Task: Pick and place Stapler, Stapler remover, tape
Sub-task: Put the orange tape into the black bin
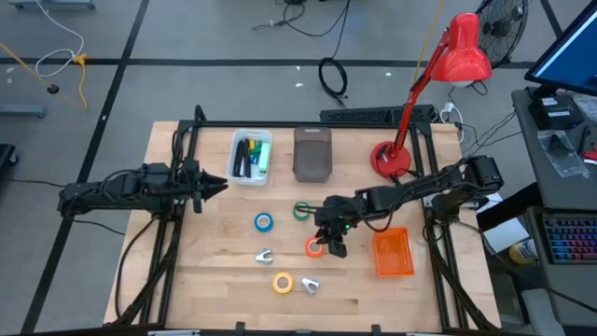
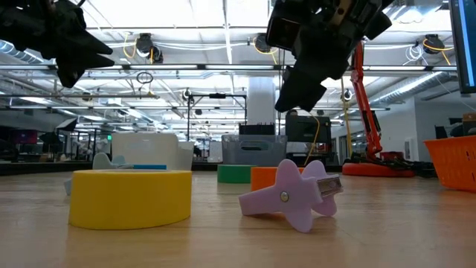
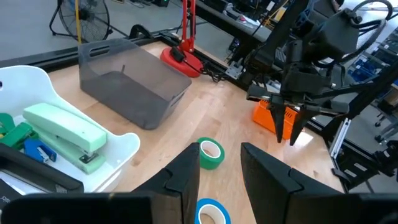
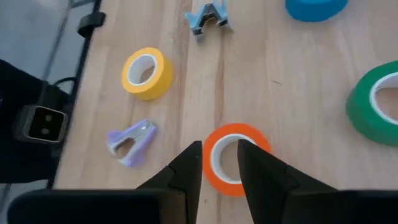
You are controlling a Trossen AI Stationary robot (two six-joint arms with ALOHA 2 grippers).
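Observation:
Four tape rolls lie flat on the table: blue [image 1: 264,222], green [image 1: 303,211], orange [image 1: 314,247] and yellow [image 1: 282,282]. A purple staple remover [image 1: 311,285] lies beside the yellow roll, and a grey-blue one [image 1: 264,256] lies below the blue roll. A mint-green stapler [image 3: 65,130] lies in the white bin [image 1: 250,156]. My right gripper [image 4: 219,152] is partly open and hangs above the orange roll [image 4: 235,158], fingers pointing down; the low view shows it well clear of the table. My left gripper [image 1: 219,185] is partly open and waits in the air beside the white bin.
A grey bin [image 1: 312,154] stands next to the white bin at the far side. An orange basket [image 1: 393,252] sits to the right of the orange roll. A red desk lamp [image 1: 392,159] stands at the far right, its arm reaching over the table's edge.

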